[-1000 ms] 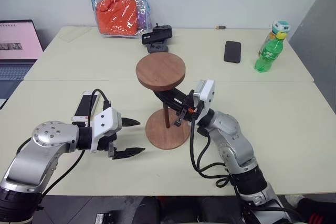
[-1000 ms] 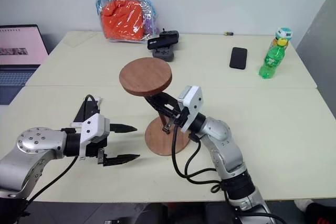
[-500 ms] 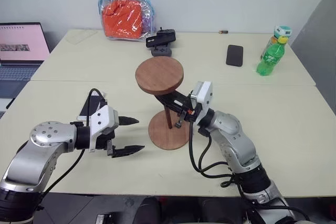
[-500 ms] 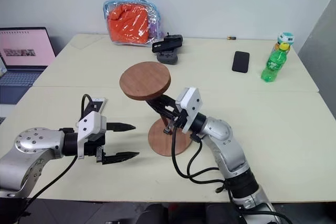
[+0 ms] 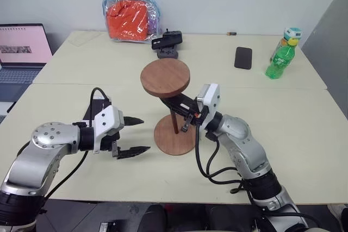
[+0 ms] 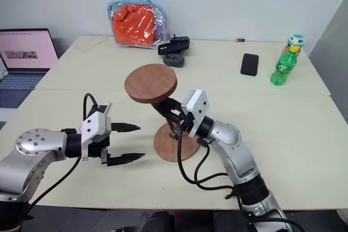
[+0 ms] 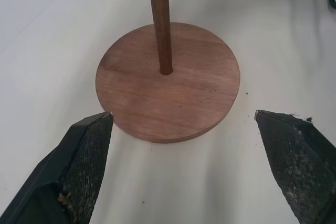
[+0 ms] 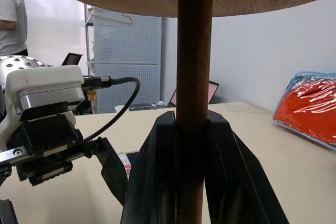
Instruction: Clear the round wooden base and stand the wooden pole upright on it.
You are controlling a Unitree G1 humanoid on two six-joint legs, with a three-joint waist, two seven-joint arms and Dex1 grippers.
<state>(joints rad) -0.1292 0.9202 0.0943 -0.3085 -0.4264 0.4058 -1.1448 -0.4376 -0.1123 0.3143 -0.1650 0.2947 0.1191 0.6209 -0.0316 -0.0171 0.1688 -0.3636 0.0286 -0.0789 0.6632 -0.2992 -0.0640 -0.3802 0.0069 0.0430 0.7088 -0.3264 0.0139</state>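
The round wooden base [image 5: 175, 134] lies flat on the table's near middle. The wooden pole [image 5: 173, 117] stands in its centre hole [image 7: 165, 70], nearly upright, its fixed disc [image 5: 165, 77] at the top. My right gripper [image 5: 177, 105] is shut on the pole's upper shaft [image 8: 192, 103], just under the disc. My left gripper [image 5: 140, 135] is open to the left of the base, level with it; its fingertips [image 7: 86, 145] stand wide before the base's rim without touching it.
A black phone [image 5: 243, 57], a green bottle [image 5: 281, 52], a black device [image 5: 167, 42] and a bag with orange contents [image 5: 129, 16] sit along the far side. A laptop [image 5: 22, 47] stands at the far left. A cable [image 5: 215, 172] hangs from my right arm.
The camera has shifted a little. The pole, the base and both grippers have kept their places.
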